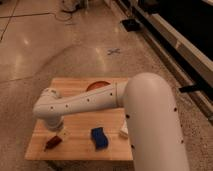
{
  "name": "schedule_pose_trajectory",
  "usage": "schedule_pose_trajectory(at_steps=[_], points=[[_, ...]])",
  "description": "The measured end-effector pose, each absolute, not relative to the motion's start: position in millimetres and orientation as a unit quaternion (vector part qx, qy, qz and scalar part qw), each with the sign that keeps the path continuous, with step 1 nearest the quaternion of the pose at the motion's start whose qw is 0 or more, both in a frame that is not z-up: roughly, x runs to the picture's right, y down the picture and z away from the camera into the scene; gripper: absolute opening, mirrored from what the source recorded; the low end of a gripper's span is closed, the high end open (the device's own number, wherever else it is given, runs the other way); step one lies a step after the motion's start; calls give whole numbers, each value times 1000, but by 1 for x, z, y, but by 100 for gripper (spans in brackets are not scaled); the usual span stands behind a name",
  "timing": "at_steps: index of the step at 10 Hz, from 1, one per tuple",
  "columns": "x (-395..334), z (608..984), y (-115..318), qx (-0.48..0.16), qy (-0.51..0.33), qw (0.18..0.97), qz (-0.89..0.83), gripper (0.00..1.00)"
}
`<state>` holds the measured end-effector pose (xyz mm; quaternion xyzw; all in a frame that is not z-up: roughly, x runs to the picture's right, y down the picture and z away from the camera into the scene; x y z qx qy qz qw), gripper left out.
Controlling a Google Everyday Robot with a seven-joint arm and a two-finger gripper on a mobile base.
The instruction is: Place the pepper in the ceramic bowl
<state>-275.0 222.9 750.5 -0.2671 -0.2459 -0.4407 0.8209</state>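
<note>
Hovering low at pale wooden table's (75, 150) front-left, white arm's gripper (59, 132) sits just up-right of slim dark-red pepper (52, 143), which lies diagonal. Grip state: can't tell. Orange ceramic bowl (98, 85) at far edge (mostly hidden by arm).
</note>
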Motion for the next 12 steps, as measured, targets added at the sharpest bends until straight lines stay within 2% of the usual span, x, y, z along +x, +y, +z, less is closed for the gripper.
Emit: schedule_pose_trajectory(at_steps=[4,9,10,12], points=[[-302,764,227,-236,-271,815,-455,80],[-296,793,251,-246,-259,805,-474,80],[-296,797,255,-250,-256,803,-476,77],[-296,802,259,-256,-253,802,-477,58]])
